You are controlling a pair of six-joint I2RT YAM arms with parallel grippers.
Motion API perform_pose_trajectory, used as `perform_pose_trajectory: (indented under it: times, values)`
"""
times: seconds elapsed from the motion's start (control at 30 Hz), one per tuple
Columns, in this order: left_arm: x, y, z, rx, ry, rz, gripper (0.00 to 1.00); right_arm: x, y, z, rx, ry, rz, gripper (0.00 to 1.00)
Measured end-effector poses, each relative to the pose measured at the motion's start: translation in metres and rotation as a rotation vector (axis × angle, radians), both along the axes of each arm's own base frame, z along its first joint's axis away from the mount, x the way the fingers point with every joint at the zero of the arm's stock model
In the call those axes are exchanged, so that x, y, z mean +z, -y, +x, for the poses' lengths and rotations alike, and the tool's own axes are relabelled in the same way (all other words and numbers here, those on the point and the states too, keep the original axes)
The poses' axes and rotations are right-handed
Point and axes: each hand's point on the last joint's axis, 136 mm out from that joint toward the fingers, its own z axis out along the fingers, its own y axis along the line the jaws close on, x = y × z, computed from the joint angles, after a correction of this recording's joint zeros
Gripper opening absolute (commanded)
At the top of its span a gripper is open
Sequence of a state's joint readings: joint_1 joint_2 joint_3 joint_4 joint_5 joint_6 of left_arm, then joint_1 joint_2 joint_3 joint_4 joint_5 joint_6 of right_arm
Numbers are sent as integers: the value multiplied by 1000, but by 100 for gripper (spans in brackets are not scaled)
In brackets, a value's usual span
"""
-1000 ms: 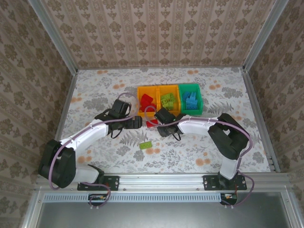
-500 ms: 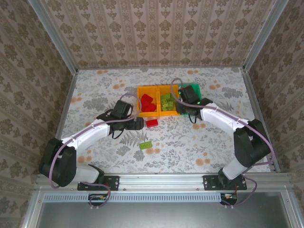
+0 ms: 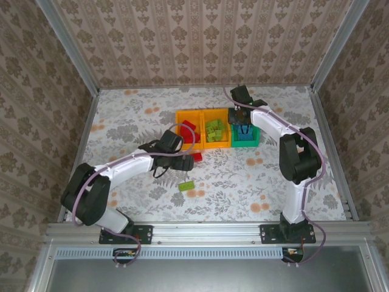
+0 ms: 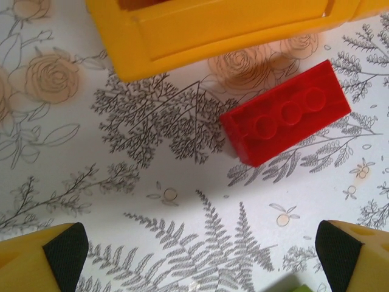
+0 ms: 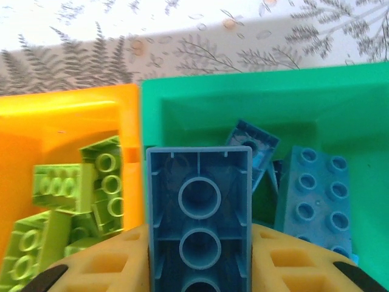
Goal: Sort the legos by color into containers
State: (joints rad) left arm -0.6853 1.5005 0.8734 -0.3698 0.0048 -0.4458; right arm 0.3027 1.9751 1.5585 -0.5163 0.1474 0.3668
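My right gripper [image 5: 199,263] is shut on a blue lego [image 5: 199,201], hollow underside toward the camera, hanging over the green container [image 5: 243,91]. Other blue legos [image 5: 316,188] lie in that container. Lime legos [image 5: 61,188] fill the middle orange-yellow container [image 3: 214,143]. The left orange-yellow container [image 3: 180,128] holds red legos [image 3: 188,129]. On the table just in front of it lies a red lego [image 4: 285,112]. My left gripper [image 4: 200,255] is open low over the table, the red lego ahead of its fingertips [image 4: 61,249] and to the right. A lime lego [image 3: 187,185] lies nearer the arms.
The containers stand in a row at the table's middle back, close to my right gripper [image 3: 241,125]. The orange-yellow wall [image 4: 213,24] is right behind the red lego. Flowered tablecloth [image 3: 121,115] lies open left and right; metal rails [image 3: 85,128] edge the table.
The right arm has swung from the table's middle, beside the red lego, back to above the green container. My left gripper has slid right toward the red lego, still open.
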Motion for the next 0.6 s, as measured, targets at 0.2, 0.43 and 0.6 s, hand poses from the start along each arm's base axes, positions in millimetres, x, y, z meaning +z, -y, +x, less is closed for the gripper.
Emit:
perform_pose_trajectory:
  times: [0.2,0.43,0.6]
  values:
    - [1,21,8,-21,0,-3,100,-9,14,-5,-29,-44,-17,58]
    - [5,43,19,4,-2,9,100,-6,15,-7,-30,-42,-14,79]
    - [-3,49,16,41,-33,30,100,9,15,-21,-31,-11,20,85]
